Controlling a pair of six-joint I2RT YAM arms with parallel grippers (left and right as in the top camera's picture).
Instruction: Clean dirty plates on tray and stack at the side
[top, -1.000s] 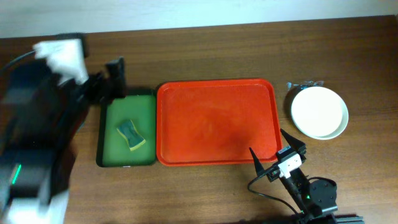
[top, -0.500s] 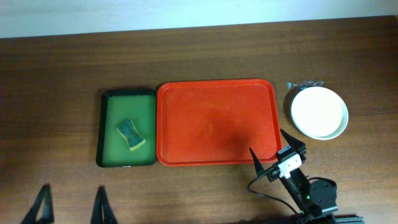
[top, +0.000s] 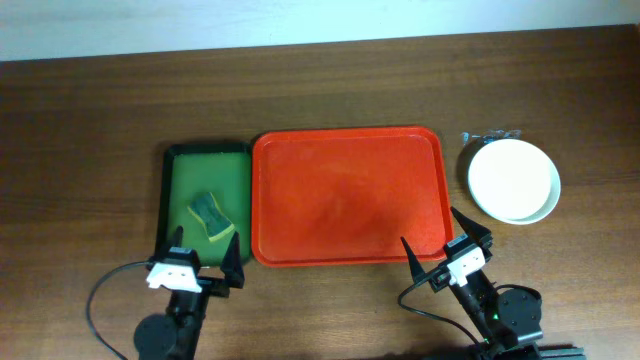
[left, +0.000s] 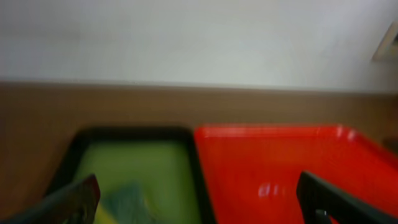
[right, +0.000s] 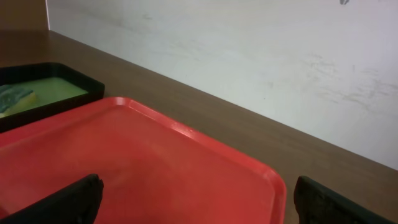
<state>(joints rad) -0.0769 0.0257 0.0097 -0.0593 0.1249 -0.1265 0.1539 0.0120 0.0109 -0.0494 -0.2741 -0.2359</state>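
The red tray (top: 348, 196) lies in the middle of the table with nothing on it; it also shows in the left wrist view (left: 273, 162) and the right wrist view (right: 137, 168). A stack of plates (top: 514, 180), cream-white on top, sits on the table right of the tray. My left gripper (top: 203, 259) is open and empty at the front edge of the green tray. My right gripper (top: 441, 240) is open and empty at the red tray's front right corner.
A dark green tray (top: 207, 205) holding a green-and-yellow sponge (top: 211, 217) lies against the red tray's left side. A small clear wrapper (top: 490, 136) lies behind the plates. A pale wall runs along the table's far edge.
The left arm has swung from above the green tray down to the table's front, and its gripper is now moving above the table, just in front of the green tray. The right arm has not moved.
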